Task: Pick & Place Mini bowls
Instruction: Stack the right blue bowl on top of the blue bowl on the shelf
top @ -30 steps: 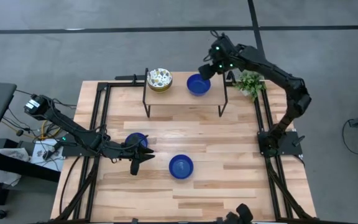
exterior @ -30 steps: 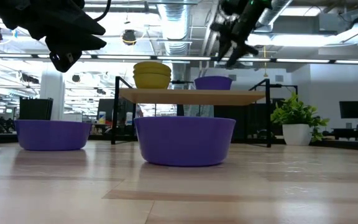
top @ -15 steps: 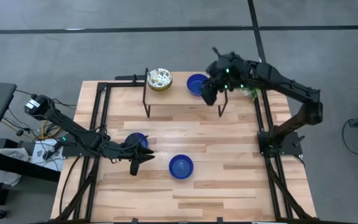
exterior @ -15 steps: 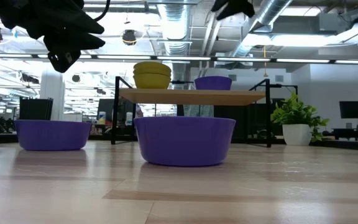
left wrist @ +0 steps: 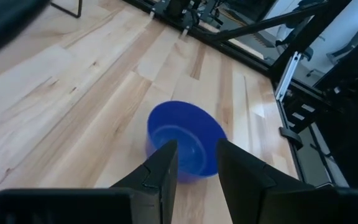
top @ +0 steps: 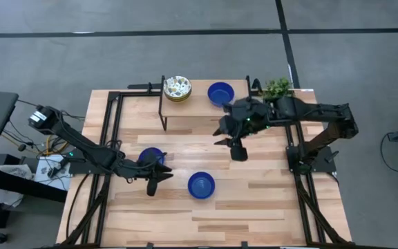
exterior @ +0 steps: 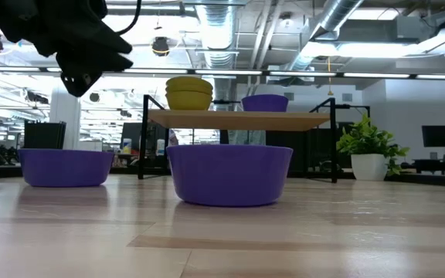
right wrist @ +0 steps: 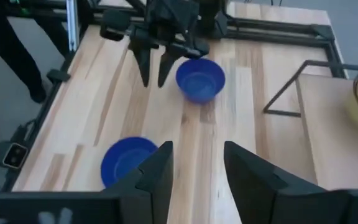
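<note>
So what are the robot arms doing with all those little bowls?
They're sorting mini bowls. The right gripper, open and empty, hangs over the middle of the table. A blue bowl and a flowery bowl sit on the small shelf. The left gripper waits open between two more blue bowls.

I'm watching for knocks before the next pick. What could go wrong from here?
1. The left gripper hangs open right beside one blue bowl, with a second bowl just past its fingers; a sloppy move could shove either.
2. The right gripper, open and empty, is over the table near the shelf edge; its arm could clip the shelf, its blue bowl or the stacked bowls.
</note>
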